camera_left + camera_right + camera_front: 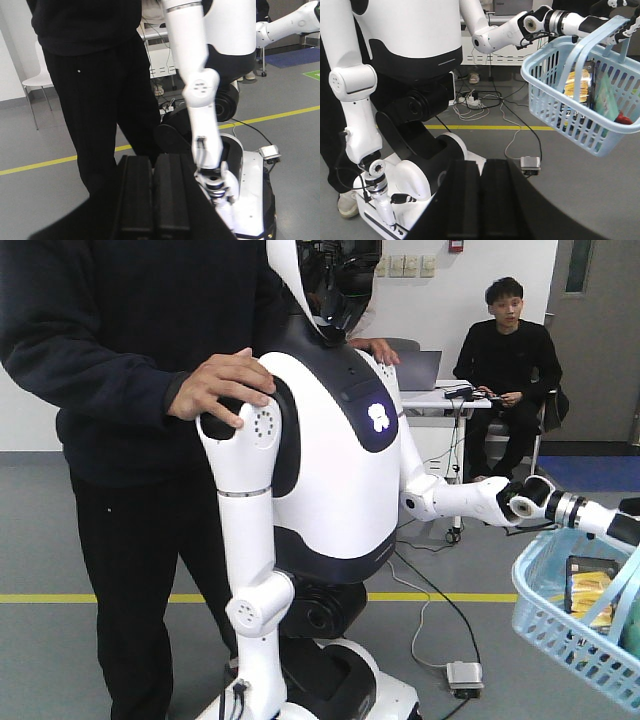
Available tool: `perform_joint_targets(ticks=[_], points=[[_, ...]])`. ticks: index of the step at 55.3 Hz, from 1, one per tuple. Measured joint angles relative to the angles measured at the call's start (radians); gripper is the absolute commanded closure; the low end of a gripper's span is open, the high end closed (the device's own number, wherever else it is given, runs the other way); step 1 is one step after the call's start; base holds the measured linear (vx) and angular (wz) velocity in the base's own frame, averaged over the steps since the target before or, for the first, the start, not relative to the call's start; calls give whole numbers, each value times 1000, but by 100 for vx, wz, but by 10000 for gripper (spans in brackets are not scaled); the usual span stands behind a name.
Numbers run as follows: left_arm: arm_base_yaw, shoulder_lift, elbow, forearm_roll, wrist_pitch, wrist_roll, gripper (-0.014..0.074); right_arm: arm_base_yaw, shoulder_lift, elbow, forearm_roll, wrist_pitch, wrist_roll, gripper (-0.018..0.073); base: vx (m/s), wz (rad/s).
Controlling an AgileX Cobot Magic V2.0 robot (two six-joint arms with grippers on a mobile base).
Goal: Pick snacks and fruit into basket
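Basket [572, 97] hangs in the air off a white robot arm [520, 32], its handle [600, 30] hooked near that arm's wrist. Inside the basket: black box [580, 82] with yellow print, green pouch [605, 97], something red [623, 119] low in the corner. Avocado not visible.

Step, judged: late stage, loading mostly done; the next move calls for finding any item left, with the basket kept level.

Left claw [152, 195]: pads pressed together, nothing held. Right claw [480, 197]: likewise closed and empty, below the basket and well apart from it.

A person's hand [220, 385] rests on the robot's shoulder.
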Motion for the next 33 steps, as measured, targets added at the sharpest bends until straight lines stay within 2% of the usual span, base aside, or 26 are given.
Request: perform_joint_targets(ticks=[12, 19, 33], points=[[0, 0, 0, 0, 0, 0, 605, 0, 0, 0, -124, -16, 86, 568, 0, 0], [0, 0, 0, 0, 0, 0, 605, 0, 0, 0, -143, -16, 137, 568, 0, 0], [0, 0, 0, 0, 0, 0, 605, 0, 0, 0, -148, -18, 145, 568, 0, 0]])
